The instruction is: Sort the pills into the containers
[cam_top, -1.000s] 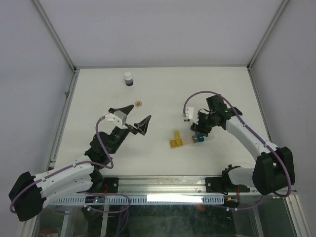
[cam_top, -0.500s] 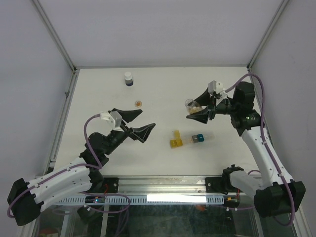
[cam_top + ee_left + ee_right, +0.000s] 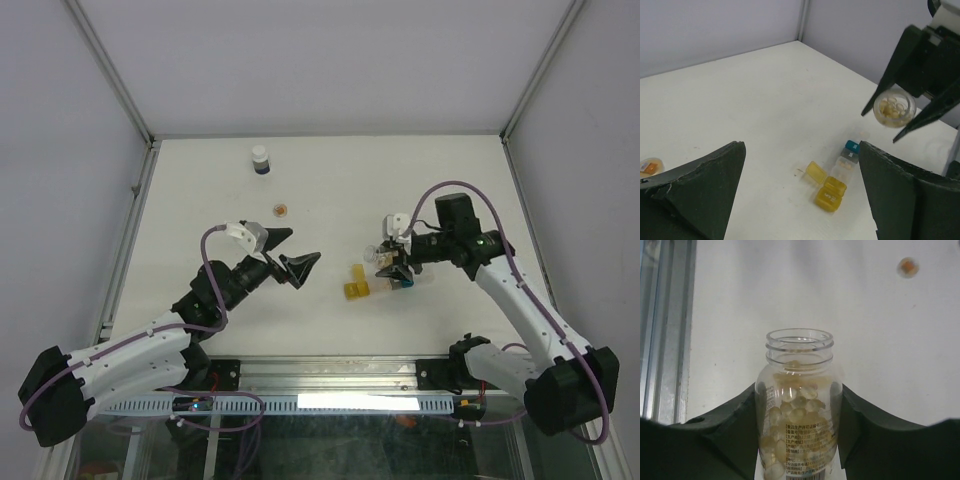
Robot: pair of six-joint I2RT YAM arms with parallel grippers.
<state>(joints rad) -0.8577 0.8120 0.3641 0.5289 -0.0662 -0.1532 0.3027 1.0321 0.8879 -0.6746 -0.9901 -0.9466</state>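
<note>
The containers lie in a short row on the white table: a yellow one point(image 3: 355, 290) point(image 3: 830, 193) with its lid open, clear ones point(image 3: 844, 166) and a teal one point(image 3: 404, 282) point(image 3: 852, 146). Something pale shows inside one clear box. My right gripper point(image 3: 392, 262) point(image 3: 799, 396) is shut on a clear open-mouthed bottle point(image 3: 381, 252) point(image 3: 799, 405) point(image 3: 895, 107) full of pale yellow pills point(image 3: 800, 402). It holds the bottle tipped on its side well above the row. My left gripper point(image 3: 292, 250) point(image 3: 801, 148) hangs wide open left of the containers, holding nothing.
A small white bottle with a dark blue band point(image 3: 260, 160) stands near the far edge of the table. A small orange disc point(image 3: 281, 209) point(image 3: 649, 165) point(image 3: 908, 267) lies near it. Metal frame rails point(image 3: 130, 215) run along the table's sides.
The right arm lifted the bottle up and away from the containers, then brought it back down over them. The left gripper shifted slightly right toward the row, staying open.
</note>
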